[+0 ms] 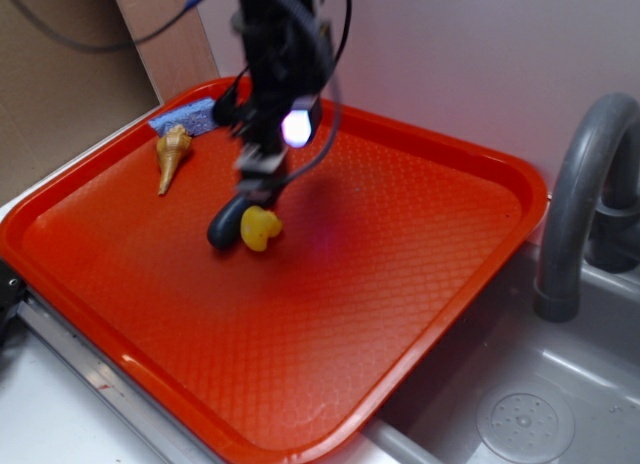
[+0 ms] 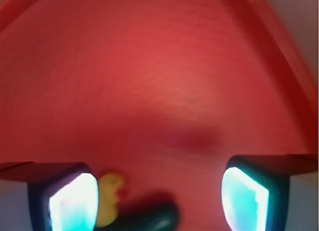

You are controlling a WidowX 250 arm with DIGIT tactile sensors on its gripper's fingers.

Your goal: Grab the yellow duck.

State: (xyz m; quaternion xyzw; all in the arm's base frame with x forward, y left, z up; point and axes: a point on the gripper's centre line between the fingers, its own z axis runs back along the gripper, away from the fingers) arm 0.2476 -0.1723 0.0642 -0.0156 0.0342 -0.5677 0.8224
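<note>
The yellow duck (image 1: 261, 228) lies on the red tray (image 1: 420, 284), touching a dark oblong capsule (image 1: 227, 225) on its left. My gripper (image 1: 258, 180) hangs just above the two, its jaws wide apart. In the wrist view the yellow duck (image 2: 109, 200) shows beside the left fingertip (image 2: 75, 203), orange beak toward the middle. The dark capsule (image 2: 149, 217) lies between the fingers at the bottom edge. The gripper (image 2: 159, 201) holds nothing. The wrist view is blurred.
A tan cone-shaped seashell (image 1: 171, 154) lies at the tray's back left, next to a blue sponge (image 1: 190, 116). A grey faucet (image 1: 585, 199) and sink basin (image 1: 530, 404) stand right of the tray. A wall rises behind.
</note>
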